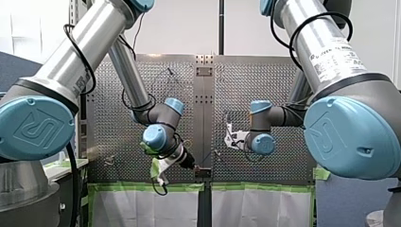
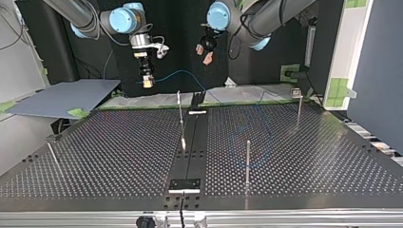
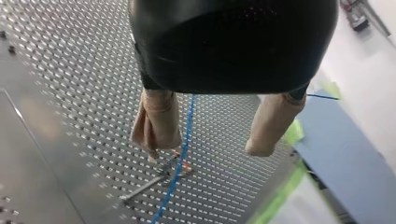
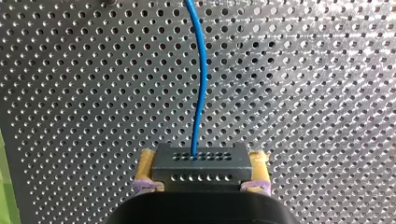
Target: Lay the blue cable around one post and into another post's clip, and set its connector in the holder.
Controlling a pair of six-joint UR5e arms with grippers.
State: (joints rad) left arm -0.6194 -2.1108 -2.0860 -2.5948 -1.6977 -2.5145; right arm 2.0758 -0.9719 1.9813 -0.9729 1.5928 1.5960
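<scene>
**Cable routing, early stage.** The perforated metal table (image 2: 309, 156) carries four thin upright metal posts: one near the middle (image 2: 181, 114), one nearer and to the right in the top view (image 2: 247, 161), one at the far right (image 2: 298, 104) and one at the near left (image 2: 52, 154). A small black rectangular holder (image 2: 185, 184) sits on the centre strip at the near edge, with nothing seen in it.

My right gripper (image 2: 148, 81), at the top view's far left, hangs above the table's far edge. Its yellow pads (image 4: 147, 163) are clamped on the two sides of the dark grey perforated connector block (image 4: 201, 165). My left gripper (image 3: 212, 137) hovers at the far right of centre, its beige pads (image 3: 159, 121) spread wide and holding nothing.

The thin blue cable (image 4: 201, 93) leaves the connector, arcs through the air and drops to the table's far edge near the centre. In the left wrist view it passes below and between the open pads, just beside a clip-topped post (image 3: 154, 179).

Judged progress: the connector is gripped. Looping one post, seating the cable in a clip and placing the connector in the holder all appear to remain.
</scene>
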